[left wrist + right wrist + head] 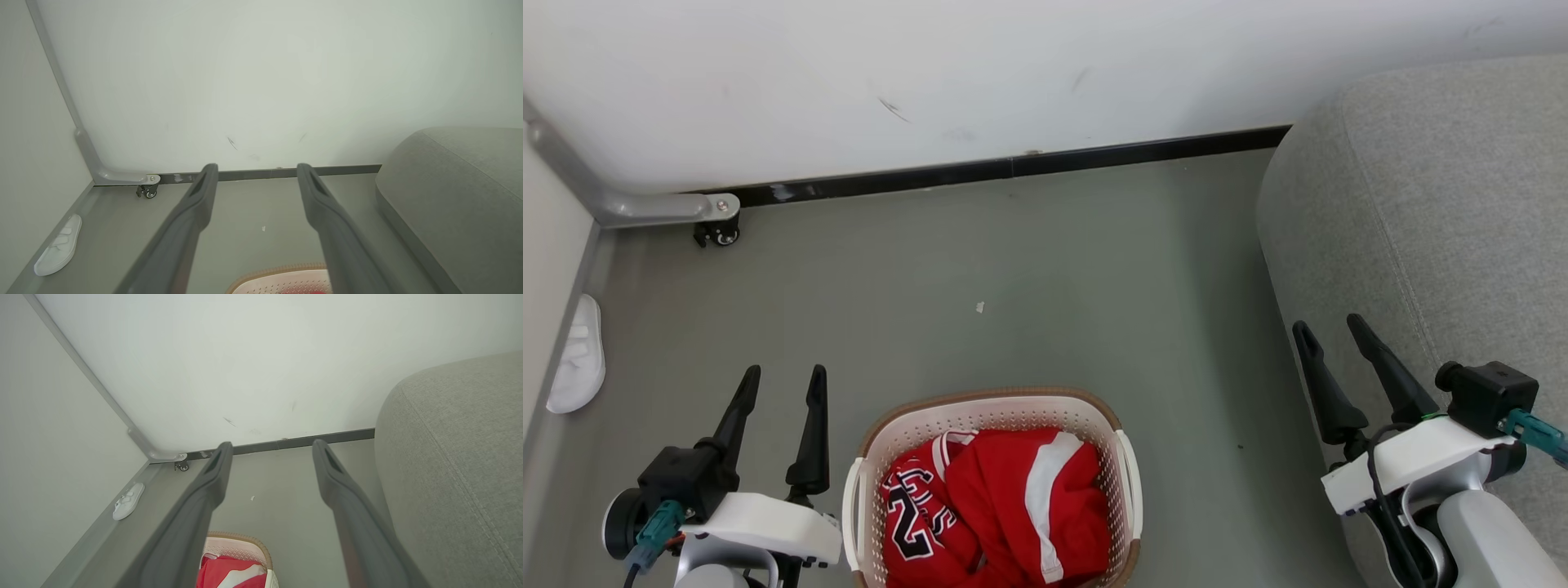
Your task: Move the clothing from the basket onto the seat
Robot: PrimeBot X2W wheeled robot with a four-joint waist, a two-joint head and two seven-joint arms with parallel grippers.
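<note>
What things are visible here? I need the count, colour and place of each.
clothing: two pieces, red and white, in the basket
basket: one, cream, brown rim, on the floor, bottom centre
seat: one, light grey, right side
slipper: one, white, floor at left wall
caster: one, black, at the back wall
scrap: one, white, mid floor
left gripper: one, dark, jaws open, lower left
right gripper: one, dark, jaws open, lower right, near seat

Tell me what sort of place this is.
Probably a living-room corner, perhaps a staged test room: a large light-grey woven-fabric sofa stands by a white wall, a cream perforated plastic laundry basket holding red-and-white sports clothing sits on the grey floor, a white slipper lies by the side wall.
</note>
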